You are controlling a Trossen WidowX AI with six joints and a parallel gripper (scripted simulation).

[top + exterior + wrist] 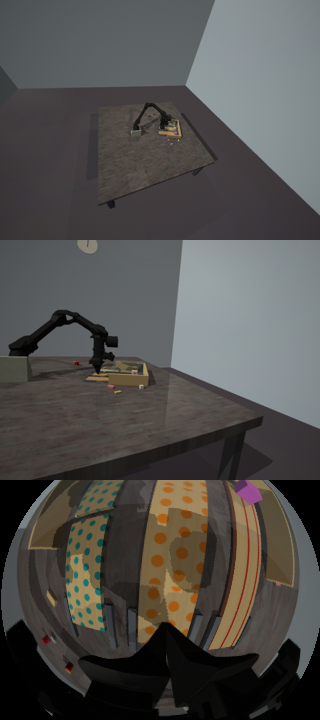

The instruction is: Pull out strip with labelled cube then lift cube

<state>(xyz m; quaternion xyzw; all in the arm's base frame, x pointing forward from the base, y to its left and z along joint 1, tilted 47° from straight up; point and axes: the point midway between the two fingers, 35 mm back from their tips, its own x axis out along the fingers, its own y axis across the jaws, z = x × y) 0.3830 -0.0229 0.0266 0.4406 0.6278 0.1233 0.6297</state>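
Note:
My gripper point(162, 128) point(97, 373) point(165, 625) is shut and empty, pointing down at the near end of the orange-dotted strip point(159, 538). Whether it touches is unclear. The strip shows no gap in the wrist view. Left of it, the teal-dotted strip point(87, 575) has a gap across it. On the right, the red-lined strip point(242, 570) carries a magenta cube point(175, 133) point(248, 491). A pale cube point(174, 128) point(134, 372) stands towards the far end of the middle strip. Another pale cube point(174, 124) is farther back. Their labels are unreadable here.
A low-walled wooden box point(179, 129) point(128, 380) surrounds the far ends. Dark rails point(111, 625) flank the strips. Outside lie a pink block point(110, 386), a tan block point(117, 392) and a white cube point(141, 386). Red blocks point(77, 363) lie behind. A grey block point(15, 369) stands by the arm base.

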